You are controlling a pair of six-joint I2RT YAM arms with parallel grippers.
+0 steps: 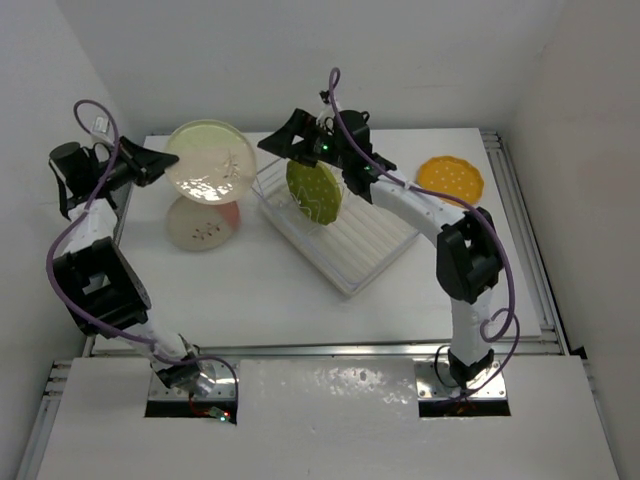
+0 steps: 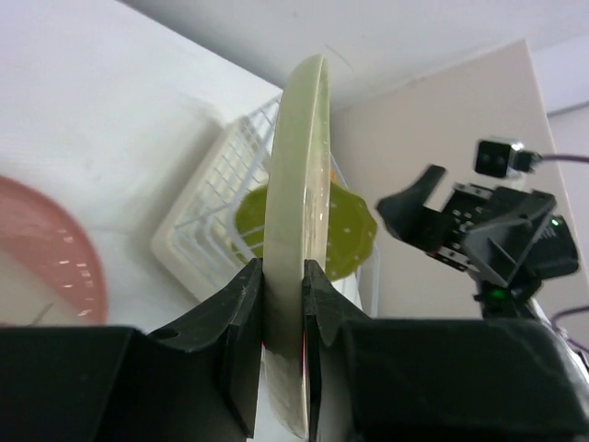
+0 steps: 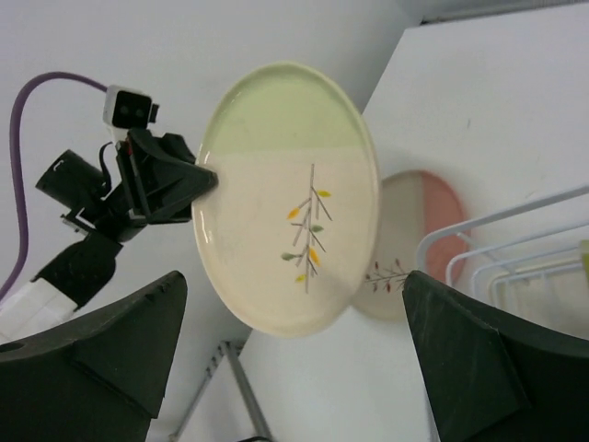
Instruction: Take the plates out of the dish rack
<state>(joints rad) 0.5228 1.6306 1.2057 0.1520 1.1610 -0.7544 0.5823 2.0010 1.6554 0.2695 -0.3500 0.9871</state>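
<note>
Because its jaws are pinched hard onto the rim, the left gripper (image 2: 283,285) carries the pale green-and-cream plate (image 2: 299,166) edge-on. The plate hangs clear of the tabletop (image 1: 300,300) at about ten o'clock in the overhead view. Just below it, toward six o'clock, the cream-and-pink plate (image 1: 200,228) lies flat on the tabletop. The right gripper (image 1: 283,140) is spread wide and holds nothing. It hovers at twelve o'clock over the dish rack (image 1: 372,248), just beside the olive-green plate (image 1: 313,190) standing upright among the prongs. The orange-yellow plate (image 1: 450,177) lies flat at two o'clock, well apart from the rack.

The held plate looks like glazed ceramic: stiff, weighty for so thin a pinch, slick, and likely to chip if dropped. Gripped at one spot on the rim it can swing, so it wants a slow, gentle set-down. The olive plate, smaller and scalloped, is probably best taken across its top edge and lifted straight up out of the prongs.
</note>
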